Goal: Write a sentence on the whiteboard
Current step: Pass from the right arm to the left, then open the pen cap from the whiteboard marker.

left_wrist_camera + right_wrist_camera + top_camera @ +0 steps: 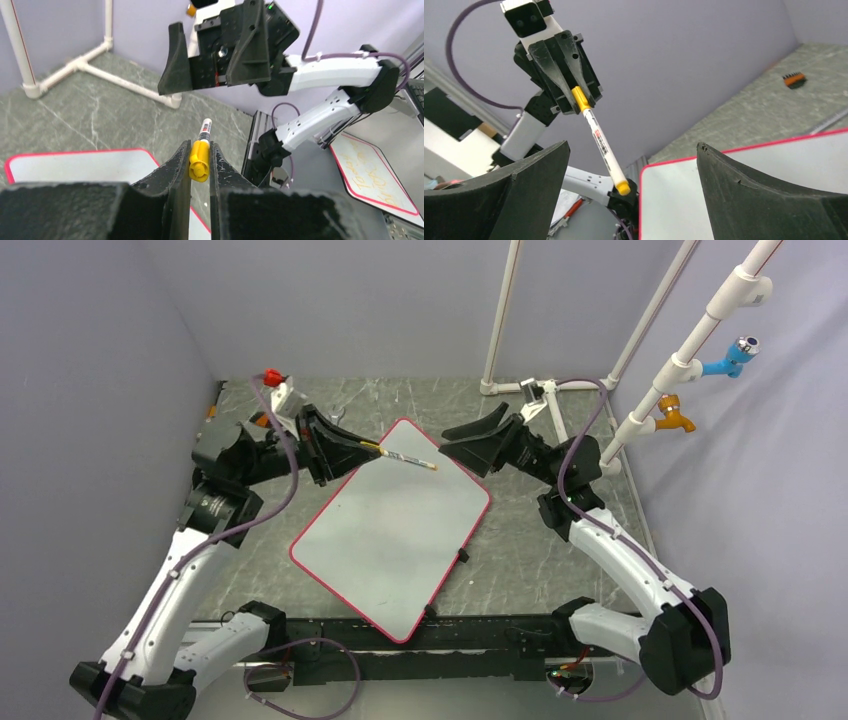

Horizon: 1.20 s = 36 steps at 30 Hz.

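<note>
Flat white red-rimmed whiteboard (390, 530) lies skewed on table (560, 540); left pincer (362, 447) pinching yellow-ended white marker (408, 457), pointing three o'clock; right pincer (462, 443) spread, facing it

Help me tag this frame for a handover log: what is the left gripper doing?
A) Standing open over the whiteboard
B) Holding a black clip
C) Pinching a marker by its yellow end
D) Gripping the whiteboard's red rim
C: the left gripper is shut on the marker at its yellow end, with the barrel pointing toward the right gripper, which is open.
</note>
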### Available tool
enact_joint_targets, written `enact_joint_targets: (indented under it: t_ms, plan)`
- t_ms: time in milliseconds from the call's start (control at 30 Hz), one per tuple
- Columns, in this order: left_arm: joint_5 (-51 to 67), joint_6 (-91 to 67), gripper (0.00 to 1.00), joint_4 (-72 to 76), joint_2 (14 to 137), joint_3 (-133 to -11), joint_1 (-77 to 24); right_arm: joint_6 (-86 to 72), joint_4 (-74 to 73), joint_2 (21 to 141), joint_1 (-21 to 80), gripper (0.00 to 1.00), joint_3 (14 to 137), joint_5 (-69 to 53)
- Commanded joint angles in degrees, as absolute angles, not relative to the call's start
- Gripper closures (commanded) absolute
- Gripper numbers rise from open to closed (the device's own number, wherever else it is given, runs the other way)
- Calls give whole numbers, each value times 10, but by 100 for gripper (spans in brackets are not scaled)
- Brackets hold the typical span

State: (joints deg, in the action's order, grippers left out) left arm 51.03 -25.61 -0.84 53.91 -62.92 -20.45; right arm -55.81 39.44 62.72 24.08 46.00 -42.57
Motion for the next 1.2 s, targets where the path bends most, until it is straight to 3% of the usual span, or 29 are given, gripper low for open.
enact_joint_targets:
  t_ms: [0,300,1000,1167]
  plan:
    - [489,-303,100,39,517,-663,-206,-660,572,648,238,2,470,-443]
    - [470,-359,100,89,516,-673,-206,-810,776,720,243,6,479,-446]
    - [449,-413,100,152,487,-646,-206,-731,722,751,339,10,550,-439]
    - [447,-414,100,154,480,-646,-206,-706,692,754,359,23,564,-437]
